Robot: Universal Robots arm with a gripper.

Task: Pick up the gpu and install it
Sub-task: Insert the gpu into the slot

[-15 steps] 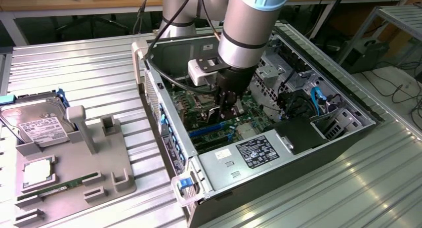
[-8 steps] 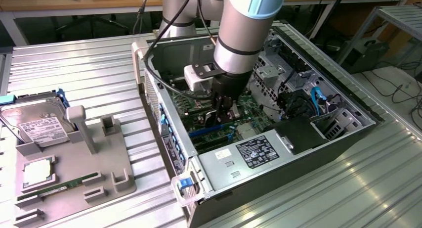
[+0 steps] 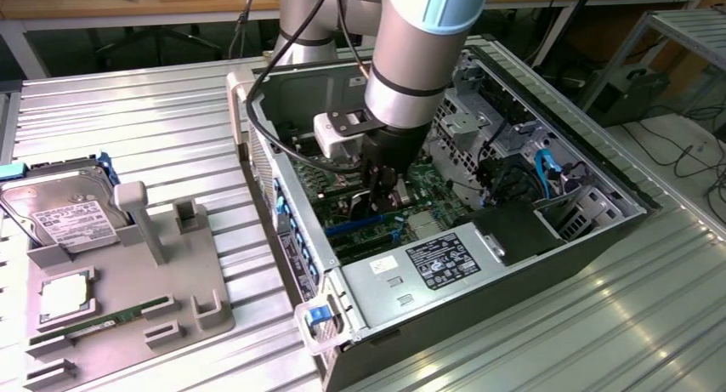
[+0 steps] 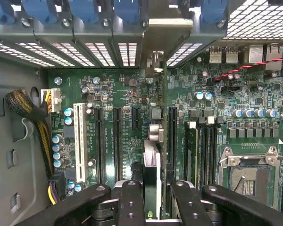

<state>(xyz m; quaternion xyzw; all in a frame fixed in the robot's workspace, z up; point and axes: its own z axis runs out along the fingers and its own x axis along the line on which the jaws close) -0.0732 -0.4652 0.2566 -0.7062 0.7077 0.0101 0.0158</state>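
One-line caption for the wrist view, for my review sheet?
Gripper holds the gpu edge-on above the motherboard, between the expansion slots and the empty CPU socket.

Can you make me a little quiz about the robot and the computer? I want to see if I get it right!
1. True or false: the hard drive lies inside the computer case.
2. What are the fingers gripping?
A) the gpu
B) a RAM stick
C) a yellow cable
3. What colour is the motherboard under the card?

Key:
1. False. It sits in the grey holder beside the case.
2. A. The card is held edge-on between the fingers, above the slots.
3. Green.
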